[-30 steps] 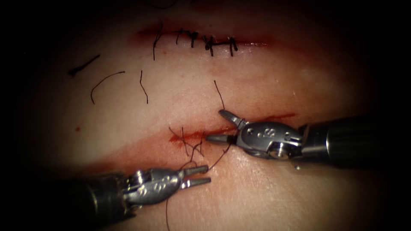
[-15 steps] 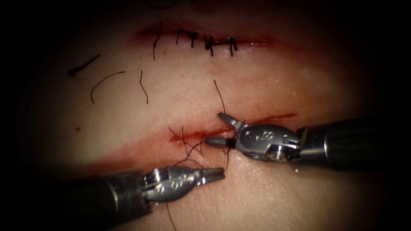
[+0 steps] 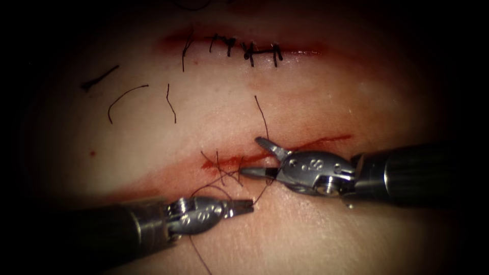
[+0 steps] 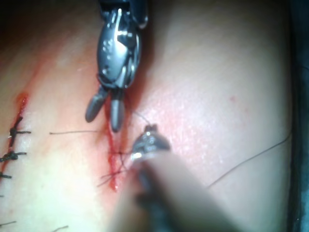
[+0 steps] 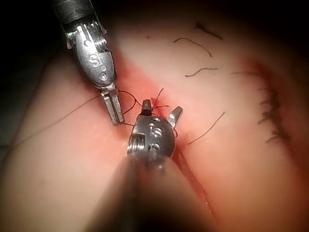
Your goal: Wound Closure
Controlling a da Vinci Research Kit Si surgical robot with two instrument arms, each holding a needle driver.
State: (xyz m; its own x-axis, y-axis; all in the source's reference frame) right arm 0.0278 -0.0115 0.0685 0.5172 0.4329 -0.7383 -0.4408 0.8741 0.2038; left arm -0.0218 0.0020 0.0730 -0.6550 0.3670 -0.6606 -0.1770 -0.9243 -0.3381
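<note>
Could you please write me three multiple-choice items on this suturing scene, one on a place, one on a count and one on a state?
1. Where does the right tool sit?
A. At the open cut
B. On the stitched cut
C. Off the tissue

2. How many cuts does the tissue bear?
A. One
B. Two
C. Four

3. How do the left tool jaws stand?
A. Wide open
B. Shut on the thread
C. Shut on the tissue

Answers:
1. A: its jaws straddle the red open cut.
2. B: one stitched cut above, one open cut below.
3. B: the jaws meet, and the dark thread runs into them.
</note>
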